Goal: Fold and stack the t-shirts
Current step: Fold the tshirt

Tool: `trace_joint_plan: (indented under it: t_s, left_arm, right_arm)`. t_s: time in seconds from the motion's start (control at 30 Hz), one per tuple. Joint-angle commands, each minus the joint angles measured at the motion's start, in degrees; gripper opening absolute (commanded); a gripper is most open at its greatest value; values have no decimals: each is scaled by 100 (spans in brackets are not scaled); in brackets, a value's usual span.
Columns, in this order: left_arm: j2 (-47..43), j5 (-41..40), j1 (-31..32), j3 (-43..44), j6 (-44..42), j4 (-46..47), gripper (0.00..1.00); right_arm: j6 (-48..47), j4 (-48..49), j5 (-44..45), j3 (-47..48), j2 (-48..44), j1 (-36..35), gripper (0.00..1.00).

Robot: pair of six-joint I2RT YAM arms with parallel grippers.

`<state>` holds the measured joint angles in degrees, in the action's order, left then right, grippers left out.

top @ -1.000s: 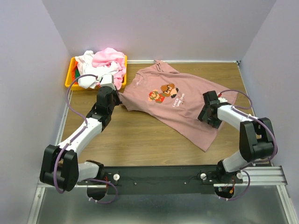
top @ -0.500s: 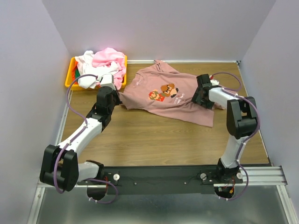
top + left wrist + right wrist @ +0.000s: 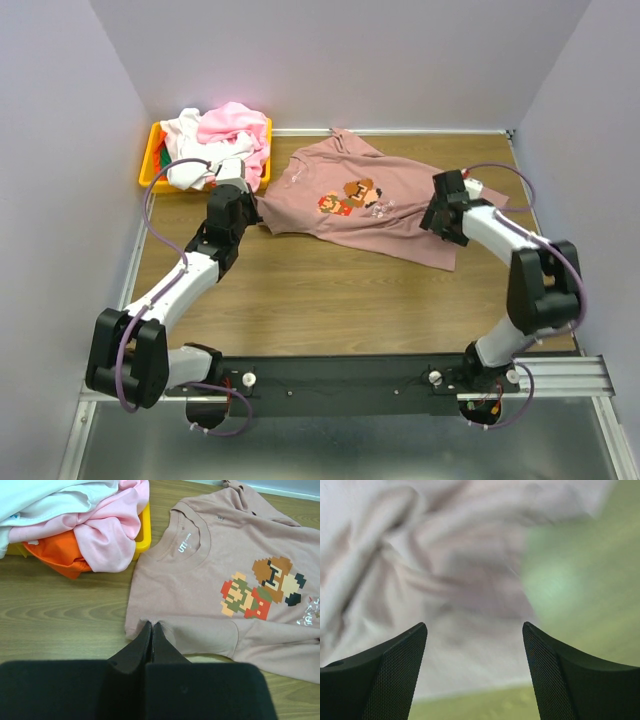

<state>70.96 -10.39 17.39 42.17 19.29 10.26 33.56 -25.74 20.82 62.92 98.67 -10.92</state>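
Observation:
The mauve-pink t-shirt with a pixel-art print lies face up on the wooden table, its lower part folded back and rumpled at the right. My left gripper is shut on the shirt's near left edge; the cloth puckers at its fingertips. My right gripper is open just above the shirt's rumpled right side, which looks blurred, and holds nothing. Light pink, white, orange and green t-shirts are heaped in the bin.
The yellow bin stands at the far left corner, close to my left gripper, and its edge shows in the left wrist view. Bare wooden table lies in front of the shirt. Grey walls enclose the table on three sides.
My right gripper carried the shirt's lower right hem up and back, so the shirt is now shorter at the front. It then shifted slightly right. The left arm has not moved.

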Motion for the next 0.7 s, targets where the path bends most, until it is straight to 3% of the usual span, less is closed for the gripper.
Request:
trace_joint_plan:
  t_s: [0.0,0.1,0.3,0.67]
  left_arm:
    - [14,107,37,-95,-66,178,0]
    - [-12,213,37,-104,-57,204,0]
    - [-12,292,37,-122,-48,239,0]
    - [-38,433,37,-148,-30,283,0]
  right_arm:
    - [229,-133,335,-902,-1208,-16,84]
    - [466,-186,134,-1482,-1761,2,84]
    - [836,-204,-87,-2195,-2010,2,75]
    - [968,-212,300,-2275,-1878,2,71]
